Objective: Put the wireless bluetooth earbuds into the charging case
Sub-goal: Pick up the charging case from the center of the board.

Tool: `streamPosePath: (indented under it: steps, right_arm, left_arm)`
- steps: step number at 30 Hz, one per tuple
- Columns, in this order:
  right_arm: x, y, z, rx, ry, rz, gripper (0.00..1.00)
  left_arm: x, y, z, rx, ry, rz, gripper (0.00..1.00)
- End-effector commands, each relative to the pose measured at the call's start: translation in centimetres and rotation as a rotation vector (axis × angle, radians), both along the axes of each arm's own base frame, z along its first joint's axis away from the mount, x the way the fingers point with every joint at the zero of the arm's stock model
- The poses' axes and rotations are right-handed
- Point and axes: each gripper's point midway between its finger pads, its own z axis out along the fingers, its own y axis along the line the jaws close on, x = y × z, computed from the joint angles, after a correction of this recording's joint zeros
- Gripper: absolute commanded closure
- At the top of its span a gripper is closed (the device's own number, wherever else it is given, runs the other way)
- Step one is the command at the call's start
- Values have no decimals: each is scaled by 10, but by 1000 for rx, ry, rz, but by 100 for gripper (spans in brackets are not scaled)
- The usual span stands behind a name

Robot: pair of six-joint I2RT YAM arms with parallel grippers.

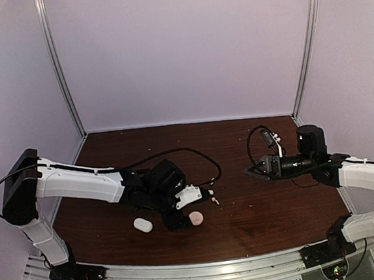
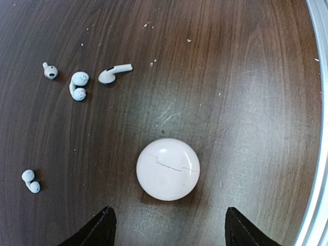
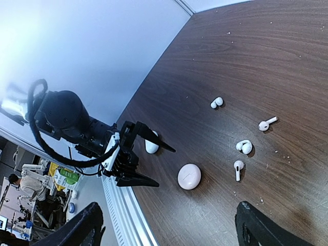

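Only the tips of our left gripper (image 2: pixel 168 220) show, cut off at the wrist view's bottom edge, spread apart and empty, with the round pink case (image 2: pixel 167 169) just ahead. Beyond it the earbuds (image 2: pixel 78 85) lie loose on the table (image 2: pixel 246 77), one stemmed earbud (image 2: pixel 115 73) flat, its stem toward the upper right. Our right gripper (image 3: pixel 168 215) seems equally spread and empty.

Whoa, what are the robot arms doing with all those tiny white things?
They are meant to tuck the earbuds into a case. The left gripper hovers open over the round pink case, not touching it; the case looks shut. The earbuds lie loose on the table beside it, none put away yet. A white oval case sits nearby. The right gripper hangs open off to the side, holding nothing.
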Motion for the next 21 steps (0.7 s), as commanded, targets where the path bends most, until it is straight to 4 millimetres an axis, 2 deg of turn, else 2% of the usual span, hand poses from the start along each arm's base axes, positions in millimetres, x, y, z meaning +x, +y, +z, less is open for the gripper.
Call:
streamPosePath:
  steps: [1,9,12,15,21]
  right_arm:
    - [3,-8,1,-1,-26,-27,9]
    - [3,-9,-4,17,-17,-20,9]
    - [2,-8,-5,25,-16,-18,9]
    - [1,-9,-6,26,-13,-18,9]
    - [1,-12,-9,19,-20,-22,8]
  left_arm:
    - [-1,-19,10,-111,-14,-67,25]
    - [-1,-20,-1,-123,-63,-128,26]
    - [10,-19,-9,-97,-89,-136,26]
    - [18,-22,-18,-73,-57,-125,26]
    - [16,-21,-38,-28,-15,-123,26]
